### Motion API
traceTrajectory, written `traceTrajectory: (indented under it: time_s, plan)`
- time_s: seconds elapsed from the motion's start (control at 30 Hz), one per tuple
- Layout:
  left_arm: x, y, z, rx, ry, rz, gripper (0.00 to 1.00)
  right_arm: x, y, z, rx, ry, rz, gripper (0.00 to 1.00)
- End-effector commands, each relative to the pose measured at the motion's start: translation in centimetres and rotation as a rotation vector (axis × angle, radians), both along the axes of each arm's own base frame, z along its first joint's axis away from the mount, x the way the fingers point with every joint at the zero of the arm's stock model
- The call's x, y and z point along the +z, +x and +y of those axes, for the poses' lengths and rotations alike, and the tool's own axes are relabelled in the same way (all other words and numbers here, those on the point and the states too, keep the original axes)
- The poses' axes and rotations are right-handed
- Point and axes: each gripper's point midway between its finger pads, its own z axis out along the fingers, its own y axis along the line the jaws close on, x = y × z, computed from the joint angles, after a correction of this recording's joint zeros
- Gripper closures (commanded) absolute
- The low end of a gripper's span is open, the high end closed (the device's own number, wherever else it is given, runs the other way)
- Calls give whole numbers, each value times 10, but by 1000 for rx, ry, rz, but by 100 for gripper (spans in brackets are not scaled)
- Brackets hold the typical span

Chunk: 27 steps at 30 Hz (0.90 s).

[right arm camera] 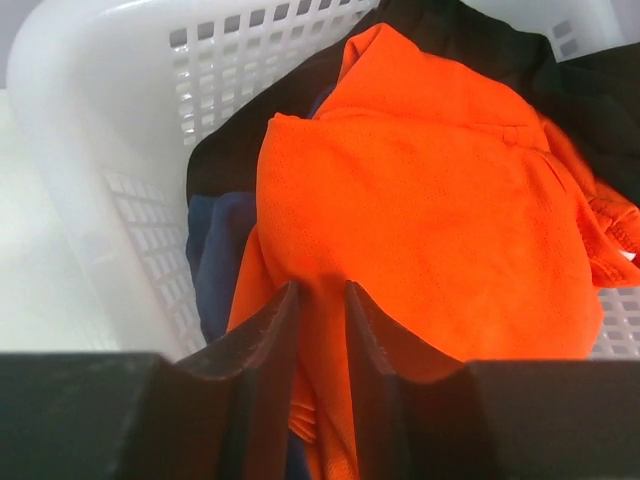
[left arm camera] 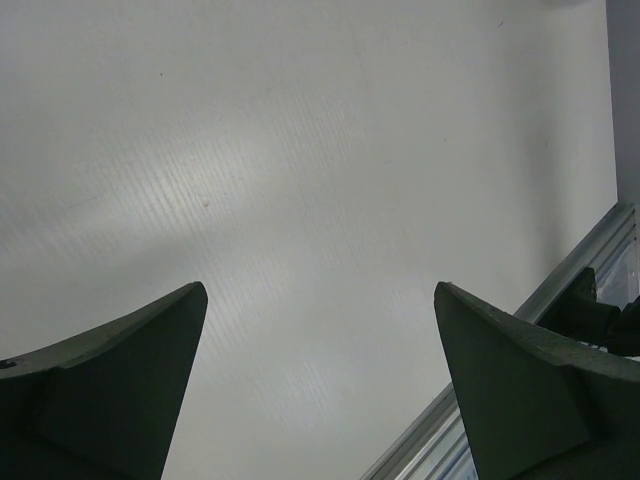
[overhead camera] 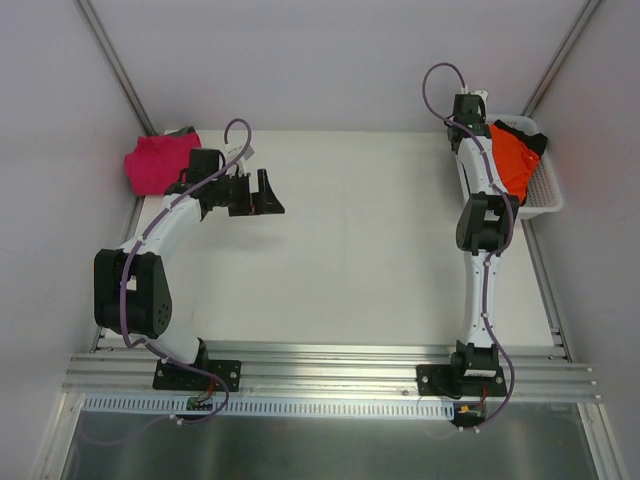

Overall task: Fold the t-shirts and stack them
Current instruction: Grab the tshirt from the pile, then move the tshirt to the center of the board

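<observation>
Fingers [right arm camera: 270, 330] of the right gripper [right arm camera: 320, 295] drawn close together, a narrow slot between them, a fold of the orange t-shirt [right arm camera: 430, 230] caught in that slot. Cloth bunches up on both sides of the tips. Orange t-shirt lies heaped on top inside the white mesh basket [right arm camera: 130, 120]. Black t-shirt [right arm camera: 590, 90] under and behind it, along the far wall. Dark blue t-shirt [right arm camera: 215, 250] shows at the left, low against the basket's side. Basket sits at the far right corner of the table [overhead camera: 360, 250], right arm stretched out to it. Left gripper [left arm camera: 320, 290]: fingers [left arm camera: 130, 370] spread wide, nothing between them, bare table surface below. It hangs above the left part of the table. Magenta-pink t-shirt [overhead camera: 158, 163] bunched at the far left corner, just behind the left arm's wrist, apart from the fingers.
</observation>
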Motion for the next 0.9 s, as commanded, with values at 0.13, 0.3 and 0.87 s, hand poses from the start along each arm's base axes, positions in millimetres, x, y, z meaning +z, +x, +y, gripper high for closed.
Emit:
traceTrajectory:
  time_s: [0.13,0.3,0.87]
  plan:
    - [15,3,-4,-6,-23,-23,1,20,-2,-3,4,14,-21,99]
    - [15,2,-3,-7,-21,-26,1,49,-10,-3,10,5,-44,99]
    - [29,13,26,108,72,-117,1,276,-141,141,479,113,-264,99]
